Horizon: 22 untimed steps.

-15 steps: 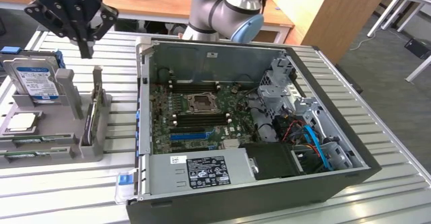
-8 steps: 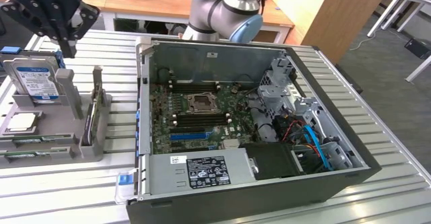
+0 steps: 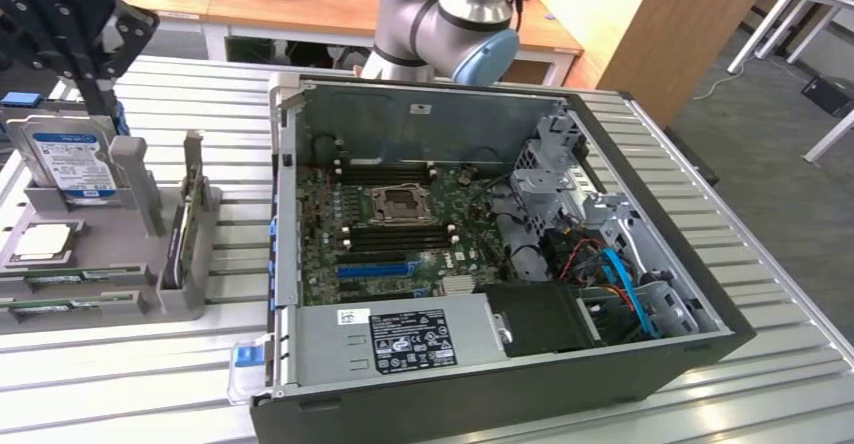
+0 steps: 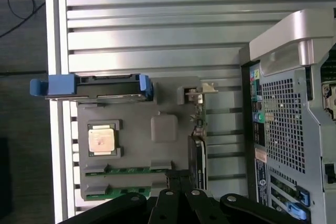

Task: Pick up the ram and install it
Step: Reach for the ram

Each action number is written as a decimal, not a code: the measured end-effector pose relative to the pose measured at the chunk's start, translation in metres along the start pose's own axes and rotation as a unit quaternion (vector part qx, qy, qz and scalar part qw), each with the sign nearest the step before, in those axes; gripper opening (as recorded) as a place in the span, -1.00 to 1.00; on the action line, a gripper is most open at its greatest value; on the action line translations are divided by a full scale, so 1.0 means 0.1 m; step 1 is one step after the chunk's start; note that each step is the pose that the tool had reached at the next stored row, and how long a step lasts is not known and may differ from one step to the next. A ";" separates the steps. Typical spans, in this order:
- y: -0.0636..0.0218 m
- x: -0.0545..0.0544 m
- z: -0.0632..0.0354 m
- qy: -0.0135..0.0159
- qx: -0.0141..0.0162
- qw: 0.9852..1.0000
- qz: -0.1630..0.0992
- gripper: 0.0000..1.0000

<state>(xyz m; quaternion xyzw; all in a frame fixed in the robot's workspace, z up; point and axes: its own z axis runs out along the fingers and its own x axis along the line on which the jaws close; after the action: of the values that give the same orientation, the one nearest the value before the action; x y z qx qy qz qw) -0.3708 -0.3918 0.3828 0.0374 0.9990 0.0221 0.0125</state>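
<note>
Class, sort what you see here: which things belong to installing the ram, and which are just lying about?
Belong to the job: ram sticks, gripper, open computer case, motherboard.
Just lying about: hard drive, processor chip, wooden desk.

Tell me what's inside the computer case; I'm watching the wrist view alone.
Observer: The case lies on its side with the panel off, and its green motherboard faces up.
Operator: Give me the pincer's height over the holder.
Observer: In the exterior view the pincer hangs well above the grey holder, clear of the ram sticks lying in it.
Operator: Report the memory slots.
Observer: Long dark slots run beside the CPU socket. None of them holds a stick.
</note>
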 end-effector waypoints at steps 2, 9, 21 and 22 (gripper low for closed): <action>-0.004 0.07 0.002 0.000 0.000 1.000 0.000 -0.80; -0.015 0.22 0.009 0.000 0.000 1.000 0.000 -0.80; -0.043 0.31 0.009 0.000 0.000 1.000 0.000 -0.80; -0.058 0.31 0.009 0.000 0.000 1.000 0.000 -0.80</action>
<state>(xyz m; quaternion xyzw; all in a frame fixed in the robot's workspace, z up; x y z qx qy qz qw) -0.4022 -0.3952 0.3809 0.0374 0.9990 0.0221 0.0125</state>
